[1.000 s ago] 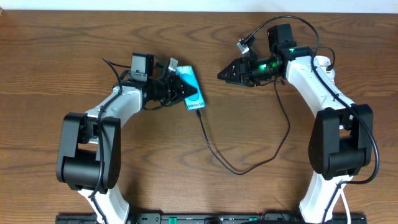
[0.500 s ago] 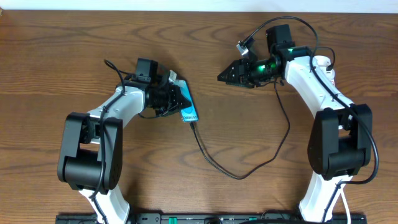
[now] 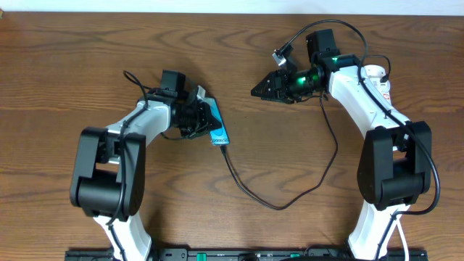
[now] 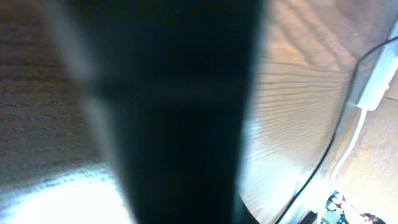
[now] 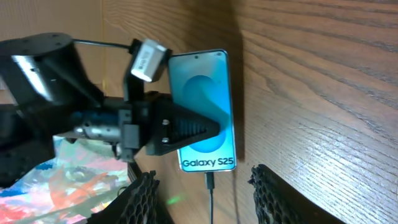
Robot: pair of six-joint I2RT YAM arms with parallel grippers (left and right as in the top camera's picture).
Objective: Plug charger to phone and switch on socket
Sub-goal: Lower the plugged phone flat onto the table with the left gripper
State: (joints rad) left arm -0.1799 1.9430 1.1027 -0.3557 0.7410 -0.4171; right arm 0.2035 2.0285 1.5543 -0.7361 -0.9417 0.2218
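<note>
The phone point(image 3: 219, 130), with a cyan screen and "Galaxy S25" text, is held tilted on its edge left of the table's middle. It shows face-on in the right wrist view point(image 5: 211, 87). My left gripper point(image 3: 210, 119) is shut on it, with its black fingers point(image 5: 186, 132) across the screen. The charger point(image 3: 279, 205), a thin black cable, loops over the table, and its plug tip point(image 5: 209, 181) sits in the phone's bottom edge. My right gripper point(image 3: 261, 88) is open and empty to the right of the phone, which lies between its fingers point(image 5: 211, 202) in view. A dark blur blocks most of the left wrist view.
A blurred white elongated object point(image 4: 377, 78) with a white cord shows at the right edge of the left wrist view, and I cannot tell whether it is the socket. A white power strip shows partly behind my right arm in the overhead view. Wooden table point(image 3: 87, 58) all round.
My left gripper has drawn the phone down and toward me and turned it onto its edge, and the cable end followed. My right gripper has shifted slightly left.
</note>
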